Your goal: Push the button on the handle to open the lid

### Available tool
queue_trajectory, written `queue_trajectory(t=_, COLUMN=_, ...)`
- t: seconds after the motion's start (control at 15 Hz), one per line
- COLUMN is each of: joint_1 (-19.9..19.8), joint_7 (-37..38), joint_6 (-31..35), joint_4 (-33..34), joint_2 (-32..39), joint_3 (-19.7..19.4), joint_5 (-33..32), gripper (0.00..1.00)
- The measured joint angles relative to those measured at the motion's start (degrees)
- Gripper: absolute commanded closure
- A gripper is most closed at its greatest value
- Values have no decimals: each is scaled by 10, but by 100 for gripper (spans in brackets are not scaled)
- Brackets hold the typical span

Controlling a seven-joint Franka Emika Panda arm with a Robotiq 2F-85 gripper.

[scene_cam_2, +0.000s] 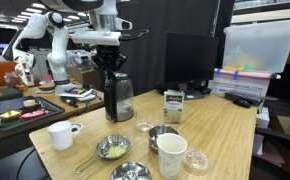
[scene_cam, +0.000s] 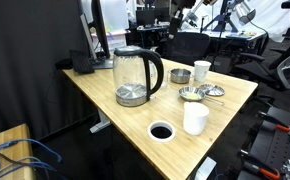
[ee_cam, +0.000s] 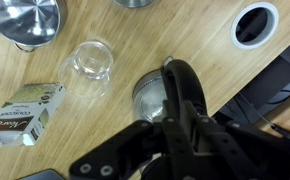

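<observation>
Black handle (scene_cam_2: 109,94) sat straight below tool (scene_cam_2: 111,64), long axis vertical, lid (scene_cam_2: 121,76) just beside it; push likely downward. Tool open/closed: couldn't tell, blended w/ handle.

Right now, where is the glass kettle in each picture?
Exterior view: the kettle stands left of the middle, on the wooden table.
Exterior view: the kettle stands left of the middle, behind the bowls and cups.
Wrist view: the kettle is seen from above, in the middle, partly hidden by black parts.
Shared landmark: the small box close beside the kettle shows in the last two.
</observation>
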Motion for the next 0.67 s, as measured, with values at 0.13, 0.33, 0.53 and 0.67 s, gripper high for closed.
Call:
queue_trajectory(t=0.13, joint_1=0, joint_7=0, joint_6=0, joint_4=6, joint_2=9, joint_3=3, joint_5=0, gripper=100)
queue_trajectory(t=0.33, joint_1=1, joint_7=0, joint_6=0, joint_4=16, joint_2=18, joint_3=10, joint_5=1, gripper=100)
queue_trajectory(t=0.53, joint_1=1, joint_7=0, joint_6=0, joint_4=18, joint_2=18, joint_3=13, joint_5=1, gripper=100)
queue_trajectory(t=0.67, joint_1=1, joint_7=0, joint_6=0, joint_4=17, joint_2=19, joint_3=14, joint_5=1, gripper=100)
